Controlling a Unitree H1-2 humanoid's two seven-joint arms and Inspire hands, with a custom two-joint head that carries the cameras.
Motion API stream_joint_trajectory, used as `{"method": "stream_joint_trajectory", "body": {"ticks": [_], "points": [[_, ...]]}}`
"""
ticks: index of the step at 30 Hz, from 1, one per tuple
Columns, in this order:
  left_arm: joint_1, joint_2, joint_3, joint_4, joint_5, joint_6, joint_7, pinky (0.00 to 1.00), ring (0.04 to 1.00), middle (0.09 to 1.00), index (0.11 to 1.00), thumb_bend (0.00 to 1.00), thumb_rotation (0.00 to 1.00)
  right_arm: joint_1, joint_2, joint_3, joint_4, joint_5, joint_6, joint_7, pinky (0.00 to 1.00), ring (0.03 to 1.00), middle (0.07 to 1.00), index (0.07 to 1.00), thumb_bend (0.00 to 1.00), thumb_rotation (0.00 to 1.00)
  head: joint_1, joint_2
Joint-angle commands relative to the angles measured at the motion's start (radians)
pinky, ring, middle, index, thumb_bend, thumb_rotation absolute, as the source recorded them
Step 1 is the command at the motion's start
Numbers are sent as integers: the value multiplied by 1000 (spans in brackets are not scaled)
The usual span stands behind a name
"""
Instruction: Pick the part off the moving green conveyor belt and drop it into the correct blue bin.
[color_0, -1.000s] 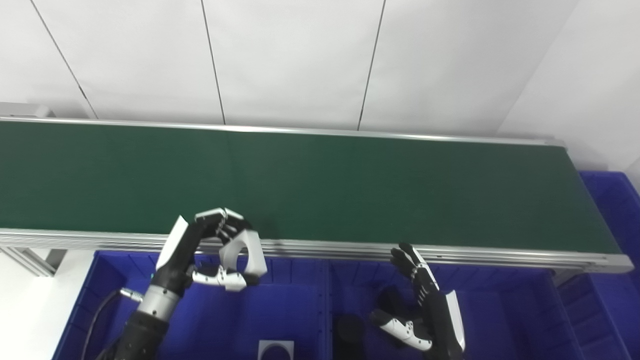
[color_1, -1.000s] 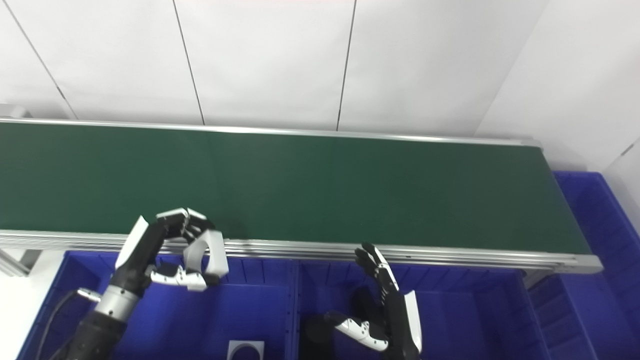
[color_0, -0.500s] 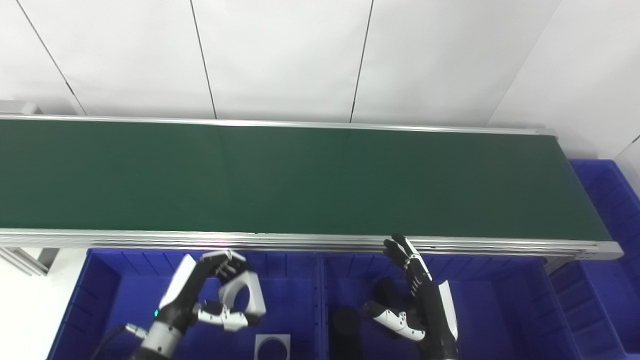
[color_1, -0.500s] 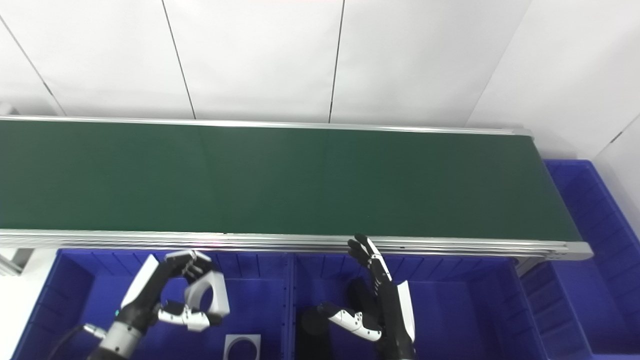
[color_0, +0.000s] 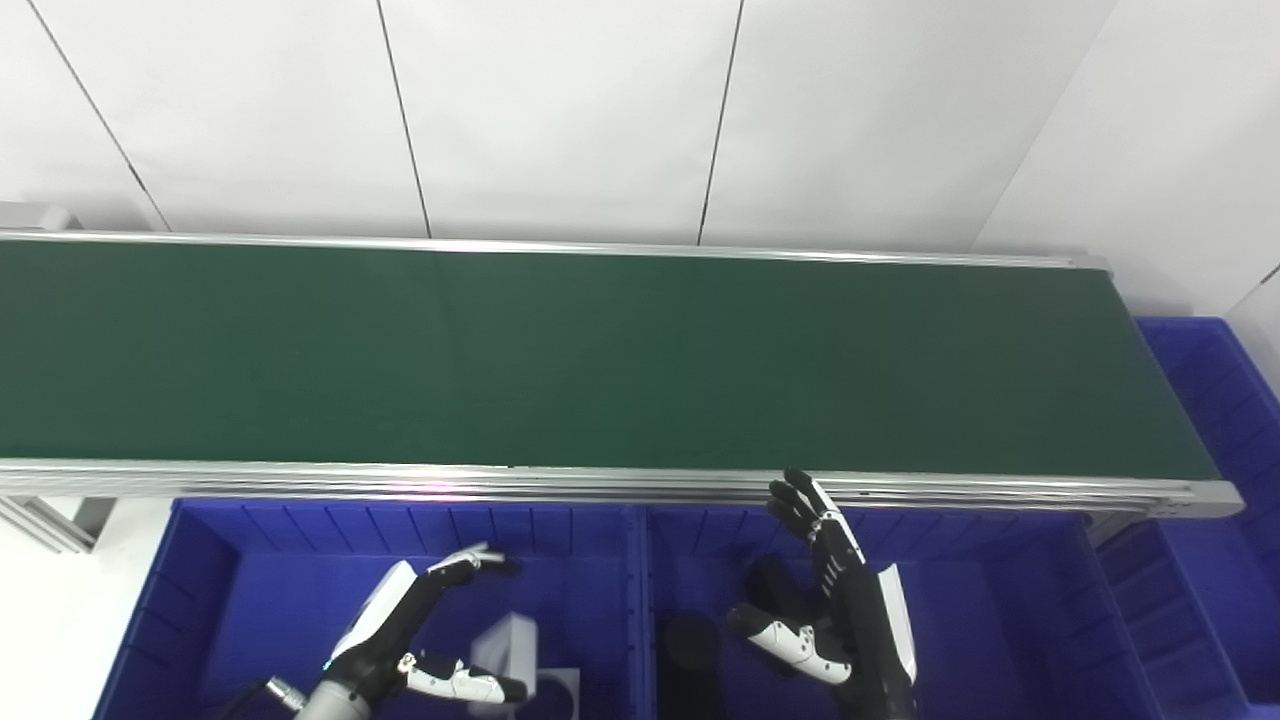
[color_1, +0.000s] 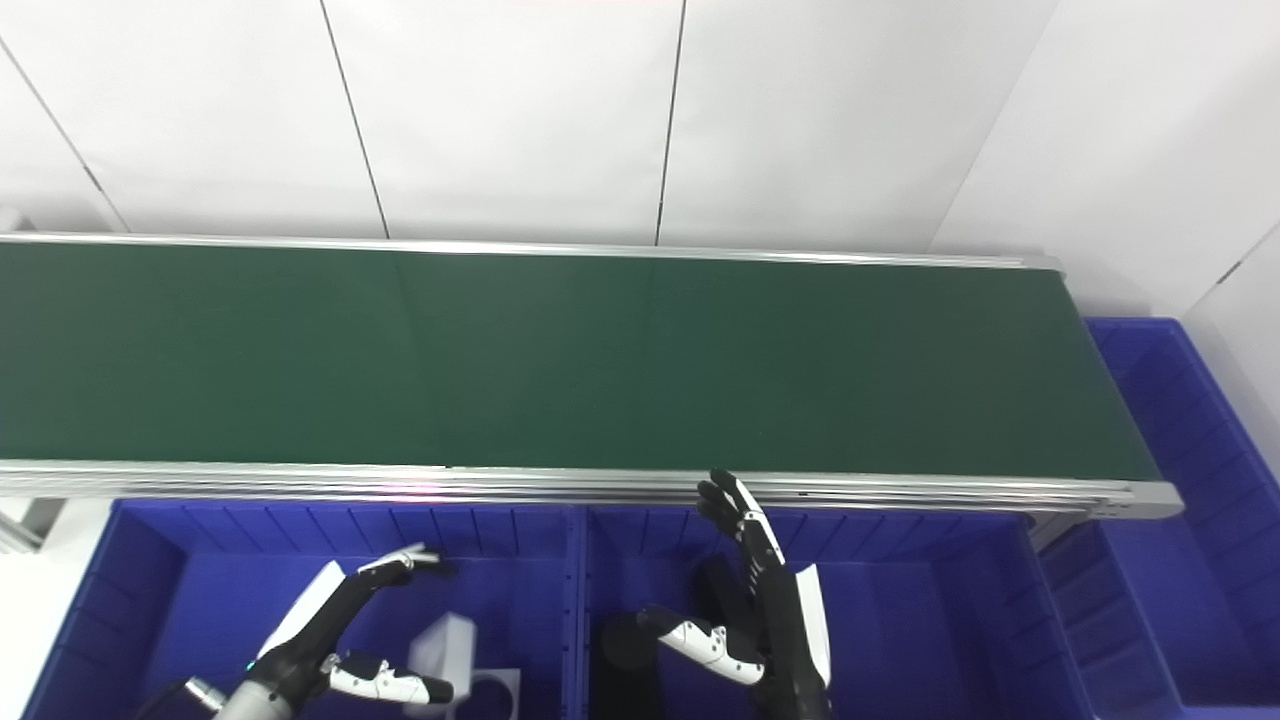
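Green conveyor belt (color_0: 600, 360) is seen running across the middle of the frame, left edge to right, with nothing on its surface. Below it, two blue bins are set side by side along the lower edge: left bin (color_0: 215, 590) and right bin (color_0: 1000, 620). A further blue bin (color_0: 1215, 370) is seen at the right edge of the frame, past the belt's end.

Left hand (color_0: 420, 630) is seen low in the lower left, inside the left bin, fingers and thumb spread apart, nothing gripped. The white part (color_0: 505, 645) is seen just right of that hand, between the fingers and thumb but free of them, inside the left bin; whether it is resting on the floor cannot be told. A second white piece (color_0: 560, 690) with a round hole is partly hidden behind it at the bottom edge.

Right hand (color_0: 835, 600) is held upright in the lower middle over the right bin, fingers straight and apart, thumb out to the left, nothing held. Dark objects (color_0: 690, 650) are seen in the right bin left of that hand; shape is unclear.
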Motion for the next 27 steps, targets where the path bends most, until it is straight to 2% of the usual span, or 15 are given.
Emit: {"method": "stream_joint_trajectory", "body": {"ticks": [1,4,11,18,20,27], "points": [[-3,6,-1,-68,-83,-52,-13,905,932,924,914,959,517,-4,3,-2,-11,-9,-52,-6,866,837,858,897,948,526,1,-1],[8,-18,9,-123,-161,-52,-27,858,887,885,882,956,511,-4,0,-6,-4,-24,-52,-4,868,844,859,902,950,546,4,-8],[34,-86,58,-208,-236,-52,-53,800,844,852,865,961,554,-1,-6,-5,3,-37,-52,-9,852,844,858,902,948,558,17,-16],[62,-162,159,-210,-285,-52,-150,822,859,862,866,944,542,-3,-9,1,4,-26,-52,-6,842,831,856,896,950,549,27,-15],[67,-178,183,-202,-285,-52,-166,831,863,861,867,944,543,-3,-10,1,5,-31,-52,-4,848,834,859,898,948,555,33,-25],[74,-226,261,-179,-292,-52,-226,849,867,855,866,940,528,-5,-16,6,10,-37,-52,0,861,849,854,899,951,569,36,-24]]}}
